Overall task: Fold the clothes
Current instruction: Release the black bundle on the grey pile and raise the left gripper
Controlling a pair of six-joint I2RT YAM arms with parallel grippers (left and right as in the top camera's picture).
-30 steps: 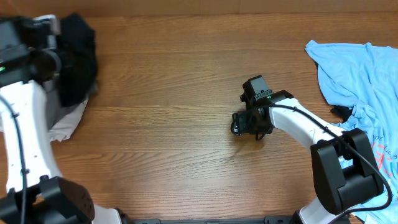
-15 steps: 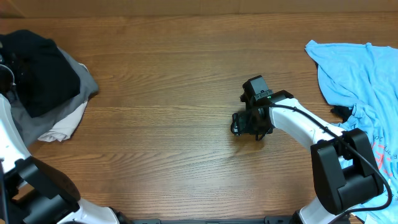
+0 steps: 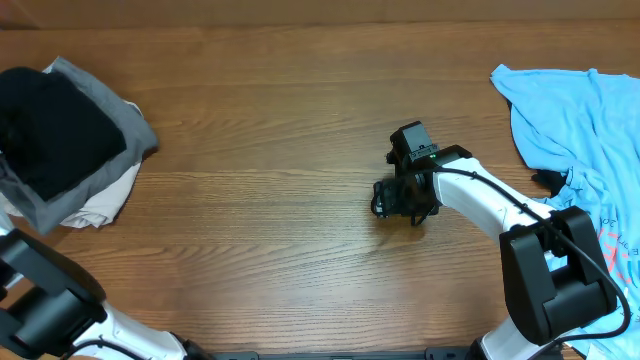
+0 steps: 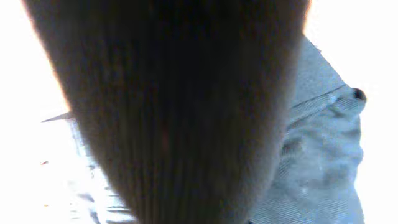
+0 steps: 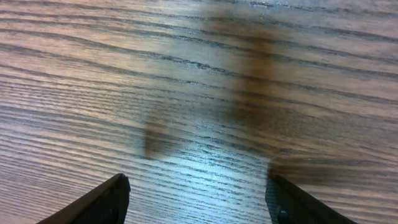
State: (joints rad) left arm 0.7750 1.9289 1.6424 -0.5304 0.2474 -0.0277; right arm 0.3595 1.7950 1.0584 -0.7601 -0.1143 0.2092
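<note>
Overhead: folded black T-shirt (image 3: 50,135) atop grey and white garments (image 3: 135,135) at far left of brown wooden bench (image 3: 270,150); crumpled light blue T-shirt (image 3: 575,120) far right. Right tool (image 3: 385,203) gaping, empty. Left tool: cannot tell.

Black tee (image 3: 50,125), grey cloth (image 3: 137,130), off-white cloth (image 3: 105,207), lt blue tee (image 3: 565,110) w/ red print, brown wood-grain table (image 3: 270,150)

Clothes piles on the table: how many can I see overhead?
2. One stack, black on top of grey and white, at the left edge; one light blue heap at the right edge. More may lie outside the frame.
</note>
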